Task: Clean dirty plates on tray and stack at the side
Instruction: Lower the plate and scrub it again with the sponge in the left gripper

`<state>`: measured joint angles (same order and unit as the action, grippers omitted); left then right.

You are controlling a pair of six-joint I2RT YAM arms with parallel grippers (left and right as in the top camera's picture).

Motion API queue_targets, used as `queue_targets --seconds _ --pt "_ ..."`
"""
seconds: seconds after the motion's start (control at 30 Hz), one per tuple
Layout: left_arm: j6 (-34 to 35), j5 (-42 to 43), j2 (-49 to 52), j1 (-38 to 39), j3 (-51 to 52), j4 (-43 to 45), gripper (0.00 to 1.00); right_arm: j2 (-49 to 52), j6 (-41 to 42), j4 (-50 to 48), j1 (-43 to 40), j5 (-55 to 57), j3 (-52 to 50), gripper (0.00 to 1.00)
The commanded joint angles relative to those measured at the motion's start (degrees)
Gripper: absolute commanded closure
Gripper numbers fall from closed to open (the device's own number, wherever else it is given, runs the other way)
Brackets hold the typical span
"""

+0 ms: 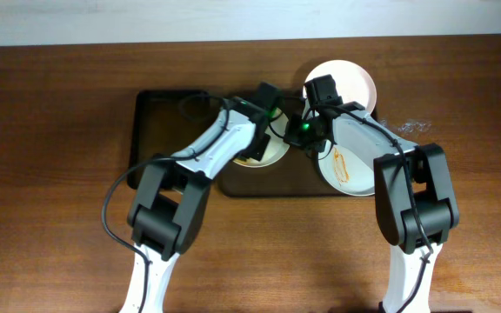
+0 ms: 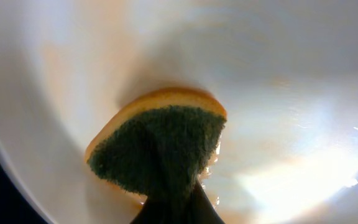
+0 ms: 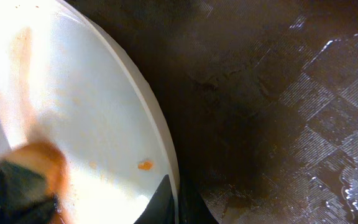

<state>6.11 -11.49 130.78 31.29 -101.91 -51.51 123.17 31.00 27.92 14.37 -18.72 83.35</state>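
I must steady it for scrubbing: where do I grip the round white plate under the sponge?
Pinch the thin rim of the round white plate from the side facing the dark tray, one finger above, one below. The plate is shallow, so only the rim gives an edge, and the green-and-yellow sponge occupies its inside.

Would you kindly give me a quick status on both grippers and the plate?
Left gripper shut on green-and-yellow sponge, on the smeared white plate. Right gripper shut on that plate's rim, over black tray. Nothing blocking.
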Motion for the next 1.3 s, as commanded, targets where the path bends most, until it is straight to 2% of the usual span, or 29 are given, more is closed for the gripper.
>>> queue_targets --seconds 0.0,0.13,0.37,0.43,0.63,0.7,0.77,0.8,0.87,0.93,1.0,1.07,1.17,1.27 --pt "0.7 5.9 3.5 3.2 -0.3 -1.3 1.0 2.9 -0.8 -0.1 -0.2 1.7 -1.8 0.96" --pt "2.8 7.3 3.5 1.7 -0.3 -0.8 1.0 2.9 -0.8 -0.1 -0.2 1.7 -1.8 0.96" --pt "19.5 7.2 3.6 -5.8 0.7 7.3 1.0 2.9 -1.9 -0.1 -0.2 1.7 -1.8 0.96" --pt "22.3 7.2 4.2 -7.4 1.1 8.3 1.0 2.9 -1.9 -0.1 -0.2 1.7 -1.8 0.96" --pt "24.2 4.7 7.0 -7.5 1.2 15.5 1.0 2.9 -1.9 -0.3 -0.2 1.8 -1.8 0.96" --pt "24.7 4.4 7.2 -7.3 1.2 15.5 1.0 2.9 -2.1 -0.3 -0.2 1.8 -1.8 0.96" --pt "24.7 7.2 7.2 -7.0 1.2 13.8 1.0 2.9 -2.1 -0.3 -0.2 1.8 -1.8 0.96" --pt "24.8 16.0 7.2 -6.1 1.2 10.7 1.0 2.9 -2.1 -0.3 -0.2 1.8 -1.8 0.96" --pt "28.6 23.4 7.2 -5.0 1.2 6.6 1.0 2.9 -2.1 -0.3 -0.2 1.7 -1.8 0.96" --pt "33.1 25.5 7.2 -3.5 1.2 2.1 1.0 2.9 -2.1 -0.3 -0.2 1.7 -1.8 0.96" --pt "34.6 25.4 7.2 -1.6 1.2 -1.3 1.0 2.9 -2.1 -0.2 -0.2 1.3 -1.8 0.96" --pt "34.6 23.8 7.2 -0.5 1.2 -0.4 1.0 2.9 -2.1 -0.2 -0.2 1.3 -1.8 0.96" --pt "34.6 21.1 7.2 -1.2 1.2 5.0 1.0 2.9 -2.1 -0.1 -0.2 1.3 -1.8 0.96" --pt "34.6 9.7 7.4 -3.3 1.2 14.4 1.0 2.9 -2.3 -0.1 -0.2 1.3 -1.8 0.96"
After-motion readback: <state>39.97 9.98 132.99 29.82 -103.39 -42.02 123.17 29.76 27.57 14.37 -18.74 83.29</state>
